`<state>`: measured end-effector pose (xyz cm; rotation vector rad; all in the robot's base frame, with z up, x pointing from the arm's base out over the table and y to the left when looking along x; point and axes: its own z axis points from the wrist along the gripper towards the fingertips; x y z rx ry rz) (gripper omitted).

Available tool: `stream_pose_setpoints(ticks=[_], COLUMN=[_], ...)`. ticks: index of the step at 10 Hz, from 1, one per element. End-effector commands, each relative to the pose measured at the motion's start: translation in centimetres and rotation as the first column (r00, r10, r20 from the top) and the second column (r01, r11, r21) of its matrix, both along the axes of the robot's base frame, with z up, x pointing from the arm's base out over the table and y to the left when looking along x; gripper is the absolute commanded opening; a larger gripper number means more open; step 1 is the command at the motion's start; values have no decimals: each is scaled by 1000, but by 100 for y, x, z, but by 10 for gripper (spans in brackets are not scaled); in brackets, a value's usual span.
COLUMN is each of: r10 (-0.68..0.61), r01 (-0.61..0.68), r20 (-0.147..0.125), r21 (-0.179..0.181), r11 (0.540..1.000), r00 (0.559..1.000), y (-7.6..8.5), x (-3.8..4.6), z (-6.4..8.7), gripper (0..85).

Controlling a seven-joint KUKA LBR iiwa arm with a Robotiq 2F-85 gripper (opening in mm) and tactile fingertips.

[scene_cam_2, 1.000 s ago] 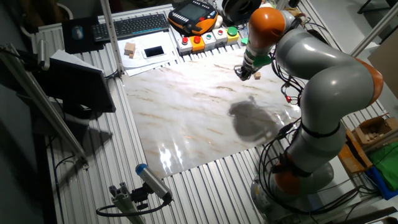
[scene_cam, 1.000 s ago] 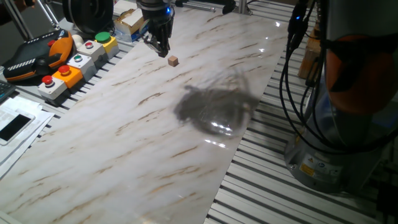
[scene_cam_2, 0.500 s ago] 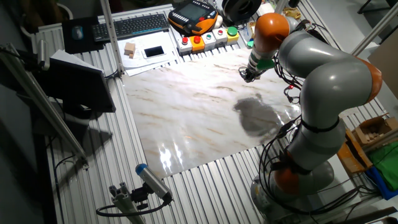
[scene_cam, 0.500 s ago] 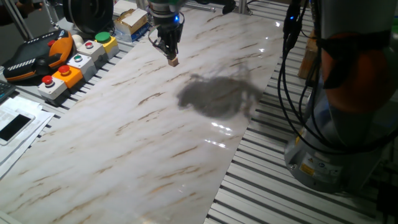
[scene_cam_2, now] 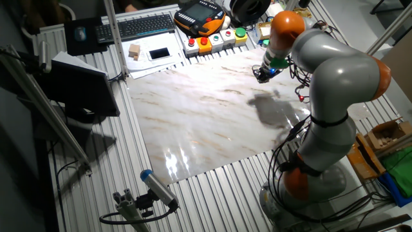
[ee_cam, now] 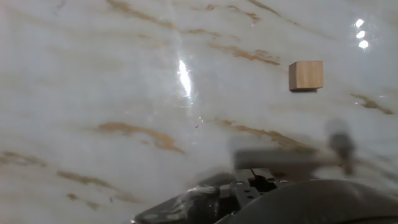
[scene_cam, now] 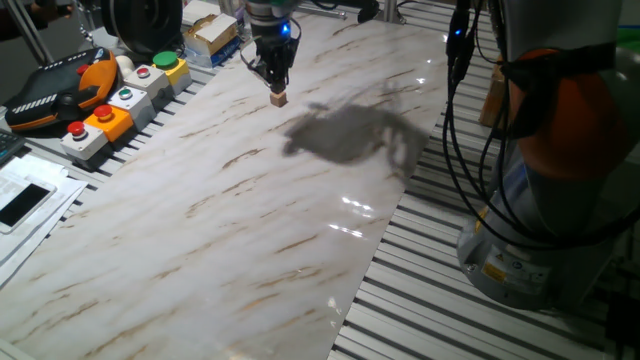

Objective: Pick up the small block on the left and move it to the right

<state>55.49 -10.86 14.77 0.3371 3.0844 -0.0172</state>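
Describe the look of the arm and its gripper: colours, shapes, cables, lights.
The arm is built of thick, rounded silver-grey segments joined by bright orange bands, on a round grey base with a yellow label. Black cables hang in loops alongside it. The gripper is small, dark and narrow, with a blue light glowing just above it. In the hand view its body is a blurred dark shape.

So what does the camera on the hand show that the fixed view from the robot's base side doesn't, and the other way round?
Only the hand view shows the small block up close, sitting alone on the marble with bare surface all around it, and nothing of the room.

Only the fixed view shows the surroundings: the gripper higher up and off to one side of the block, the push-button boxes, the orange pendant, the arm's shadow and the robot base.

Both show the block resting on the marble table, not lifted.
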Motion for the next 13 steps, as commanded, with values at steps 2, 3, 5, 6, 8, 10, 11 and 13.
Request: stream_pose_setpoints(ticks=[2,3,5,6,8,10,11,13], r10=[-18,-8,6,10,16,11,12,9], r01=[18,8,-5,-9,-15,-10,-12,-9], r20=[4,10,18,23,25,18,18,20], r21=[-41,-58,-54,-46,-35,-30,-28,-8], r11=[999,998,999,999,999,1000,1000,1000], r00=[1000,1000,1000,1000,1000,1000,1000,1000], y=[-62,-128,-211,-224,-286,-346,-366,-368], x=[23,38,38,25,17,28,32,32], z=[-26,-4,-28,-78,-178,-177,-182,-187], gripper=[7,7,7,7,7,7,7,7])
